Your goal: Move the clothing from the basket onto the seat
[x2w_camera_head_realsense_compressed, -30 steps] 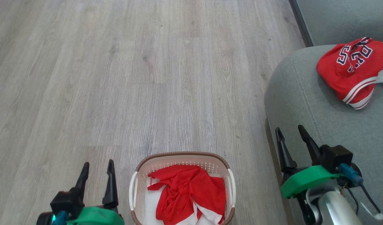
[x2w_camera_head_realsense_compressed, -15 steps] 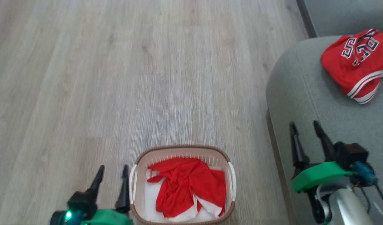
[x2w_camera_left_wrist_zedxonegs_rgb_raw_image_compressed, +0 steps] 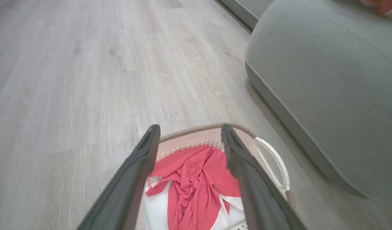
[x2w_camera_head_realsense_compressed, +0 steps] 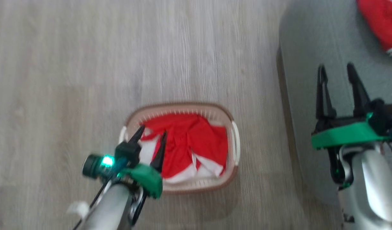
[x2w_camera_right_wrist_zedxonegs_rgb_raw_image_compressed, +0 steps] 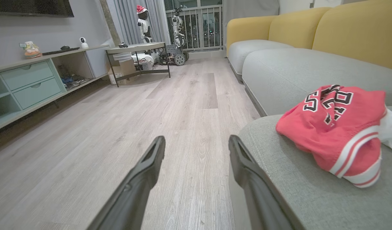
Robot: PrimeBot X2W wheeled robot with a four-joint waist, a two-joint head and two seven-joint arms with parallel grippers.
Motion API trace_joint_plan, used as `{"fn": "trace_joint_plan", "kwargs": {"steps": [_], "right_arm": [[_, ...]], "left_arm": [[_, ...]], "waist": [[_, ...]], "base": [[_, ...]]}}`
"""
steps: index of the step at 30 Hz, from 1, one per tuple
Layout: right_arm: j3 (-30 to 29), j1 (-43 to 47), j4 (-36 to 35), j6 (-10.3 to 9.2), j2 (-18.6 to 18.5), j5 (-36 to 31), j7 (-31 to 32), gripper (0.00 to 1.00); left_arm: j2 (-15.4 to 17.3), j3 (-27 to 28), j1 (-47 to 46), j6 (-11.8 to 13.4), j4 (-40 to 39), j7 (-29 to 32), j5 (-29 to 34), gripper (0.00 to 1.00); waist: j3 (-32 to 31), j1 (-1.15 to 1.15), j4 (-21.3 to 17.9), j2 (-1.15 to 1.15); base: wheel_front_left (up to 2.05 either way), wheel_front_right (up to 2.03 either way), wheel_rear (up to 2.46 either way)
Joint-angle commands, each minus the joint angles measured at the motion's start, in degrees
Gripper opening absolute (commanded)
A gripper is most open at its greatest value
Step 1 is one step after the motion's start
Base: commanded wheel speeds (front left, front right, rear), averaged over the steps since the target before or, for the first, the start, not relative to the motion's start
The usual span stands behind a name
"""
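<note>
The crumpled red jersey (x2w_camera_right_wrist_zedxonegs_rgb_raw_image_compressed: 336, 137) bears black-and-white numerals, a 5 legible.

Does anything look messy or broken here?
Nothing looks broken or spilled. One red jersey lies crumpled in the basket, and another jersey sits in a bunched heap on the grey sofa seat. Just untidy laundry.

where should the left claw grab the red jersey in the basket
Probably best to take the raised twist of red folds at the middle of the jersey, coming down from above: the basket walls block a side approach, and the flat white parts offer little to pinch. The left claw hangs open over the basket's left side.
</note>
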Motion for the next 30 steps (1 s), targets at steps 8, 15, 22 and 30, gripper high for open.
{"fn": "trace_joint_plan", "kwargs": {"steps": [8,15,22,30], "right_arm": [[3.56,-7.54,-7.37,-0.01,0.14,-0.99,-0.52,1.0],[4.47,-10.26,-9.99,-0.01,0.14,-0.99,-0.52,1.0],[5.8,-13.0,-13.58,-0.01,0.14,-1.44,-0.52,1.0],[7.52,-14.98,-17.61,-0.01,0.14,-1.19,-0.52,1.0]], "left_arm": [[0.2,-7.26,-17.25,-1.04,18.05,0.57,2.32,1.0],[0.19,-13.48,-24.03,-0.79,27.37,1.65,0.47,1.0],[0.19,-16.8,-29.97,1.02,32.15,2.17,-3.03,1.0],[0.19,-17.96,-34.53,2.83,36.78,2.22,-5.81,1.0]], "waist": [[18.82,0.0,-5.43,0.0],[25.48,0.0,-7.86,0.0],[32.25,0.0,-9.35,0.0],[36.31,0.0,-10.64,0.0]], "base": [[0.0,0.0,0.0],[0.0,0.0,0.0],[0.0,0.0,0.0],[0.0,0.0,0.0]]}}
